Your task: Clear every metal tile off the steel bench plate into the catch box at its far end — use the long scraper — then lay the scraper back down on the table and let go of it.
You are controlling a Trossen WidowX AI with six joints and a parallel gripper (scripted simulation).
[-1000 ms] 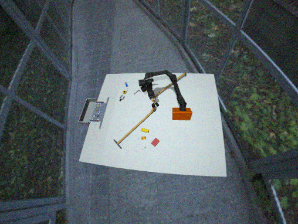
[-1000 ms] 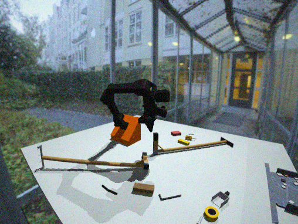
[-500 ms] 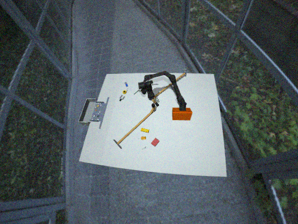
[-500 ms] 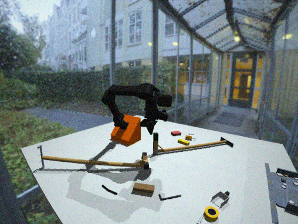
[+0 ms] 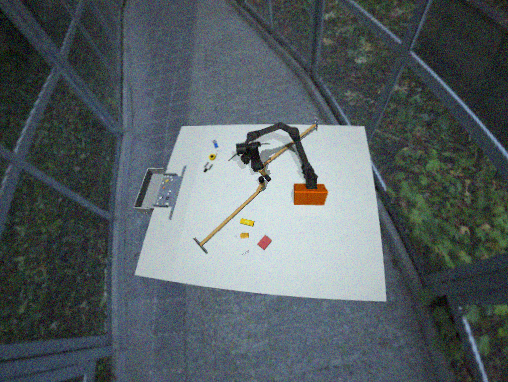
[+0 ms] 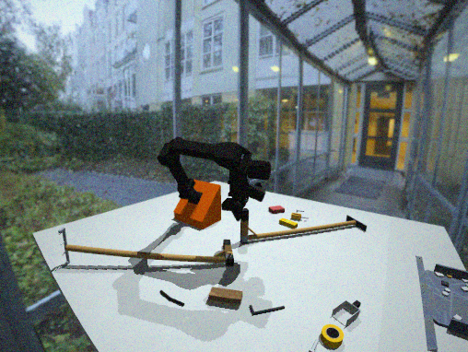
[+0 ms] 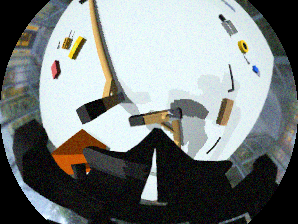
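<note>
One wooden-handled scraper [image 5: 232, 215] [image 6: 299, 229] [image 7: 101, 50] lies with its dark head towards the front left in the top view; it looks the longer. A second scraper [image 5: 301, 136] [image 6: 138, 254] lies towards the back right, its grip block [image 6: 227, 254] [image 7: 148, 119] near the first one's upright grip [image 6: 244, 228] [image 7: 95, 108]. My gripper [image 5: 261, 172] [image 6: 239, 217] [image 7: 157, 131] is shut and empty, above the table near both grips. Several small tiles [image 6: 446, 291] lie on the steel plate [image 6: 442, 310] at the far left in the top view, beside the catch box [image 5: 138, 205].
A grey bar [image 5: 178, 191] [image 6: 426, 304] crosses the plate's near end. A brown block [image 6: 225, 297] [image 7: 225, 111], dark rods [image 6: 171, 298], a tape roll [image 5: 212, 157] [image 6: 332, 335] and a metal bracket [image 6: 345, 313] lie on one side; yellow pieces [image 5: 247, 222] and a red block [image 5: 264, 242] on the other.
</note>
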